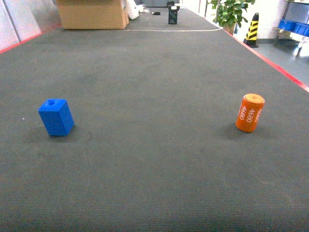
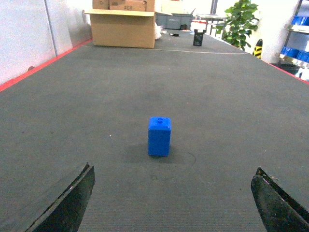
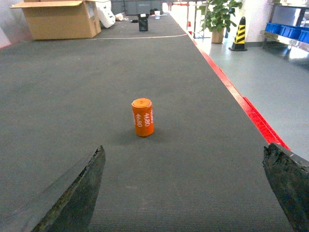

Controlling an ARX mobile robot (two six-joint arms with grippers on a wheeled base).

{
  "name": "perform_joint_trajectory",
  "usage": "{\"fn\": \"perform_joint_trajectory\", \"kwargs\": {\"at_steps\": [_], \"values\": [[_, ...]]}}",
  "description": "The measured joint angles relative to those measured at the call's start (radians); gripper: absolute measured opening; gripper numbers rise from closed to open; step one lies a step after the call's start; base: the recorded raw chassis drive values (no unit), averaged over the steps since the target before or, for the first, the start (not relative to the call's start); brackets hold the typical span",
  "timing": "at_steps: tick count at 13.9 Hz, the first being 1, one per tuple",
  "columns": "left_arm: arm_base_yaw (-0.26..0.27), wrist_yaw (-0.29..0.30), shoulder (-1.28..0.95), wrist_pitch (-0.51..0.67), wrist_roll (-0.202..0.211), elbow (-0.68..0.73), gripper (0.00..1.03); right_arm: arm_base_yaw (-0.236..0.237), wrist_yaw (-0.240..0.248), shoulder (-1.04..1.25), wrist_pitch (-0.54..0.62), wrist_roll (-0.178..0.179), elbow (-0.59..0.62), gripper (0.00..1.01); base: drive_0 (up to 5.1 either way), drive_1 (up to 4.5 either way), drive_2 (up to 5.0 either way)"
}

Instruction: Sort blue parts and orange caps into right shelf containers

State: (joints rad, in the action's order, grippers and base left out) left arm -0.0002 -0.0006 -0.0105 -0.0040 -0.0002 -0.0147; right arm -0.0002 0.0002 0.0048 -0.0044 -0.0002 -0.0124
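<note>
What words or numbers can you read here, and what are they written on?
"4680": white numerals printed sideways, twice, on the side of the orange cap, also seen from the right wrist.
Dark marks on the cardboard box at the far end of the table: too small and blurred to read.
Blue part: no writing visible.

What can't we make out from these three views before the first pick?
- Right shelf containers: head view cuts them off at the right edge; insides unseen.
- Shelf: right wrist view shows only a far corner; rollers too small to see.
- Both arms: absent from the head view; wrist views show only finger tips of the left gripper and right gripper.
- Blue part: far side hidden.
- Orange cap: far side hidden.
</note>
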Motion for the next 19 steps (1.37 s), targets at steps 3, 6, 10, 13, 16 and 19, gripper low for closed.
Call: {"fn": "perform_joint_trajectory", "kwargs": {"at_steps": [3,6,10,13,16,19], "values": [[0.0,0.0,0.0,0.0,0.0,0.0,0.98,0.0,0.0,0.0,0.0,0.0,0.0,0.98,0.0,0.0,0.0],[0.0,0.0,0.0,0.0,0.0,0.0,0.98,0.0,0.0,0.0,0.0,0.0,0.0,0.98,0.0,0.0,0.0],[0.0,0.0,0.0,0.0,0.0,0.0,0.98,0.0,0.0,0.0,0.0,0.0,0.0,0.98,0.0,0.0,0.0],[0.0,0.0,0.0,0.0,0.0,0.0,0.98,0.0,0.0,0.0,0.0,0.0,0.0,0.98,0.0,0.0,0.0],[0.0,-0.001,0.0,0.0,0.0,0.0,0.98,0.031,0.109,0.074,-0.055,-0.048,-0.021,0.98,0.0,0.0,0.0],[0.0,0.0,0.0,-0.001,0.0,0.0,0.98,-0.042,0.077,0.365,0.151,-0.08,-0.04,0.98,0.0,0.0,0.0]]}}
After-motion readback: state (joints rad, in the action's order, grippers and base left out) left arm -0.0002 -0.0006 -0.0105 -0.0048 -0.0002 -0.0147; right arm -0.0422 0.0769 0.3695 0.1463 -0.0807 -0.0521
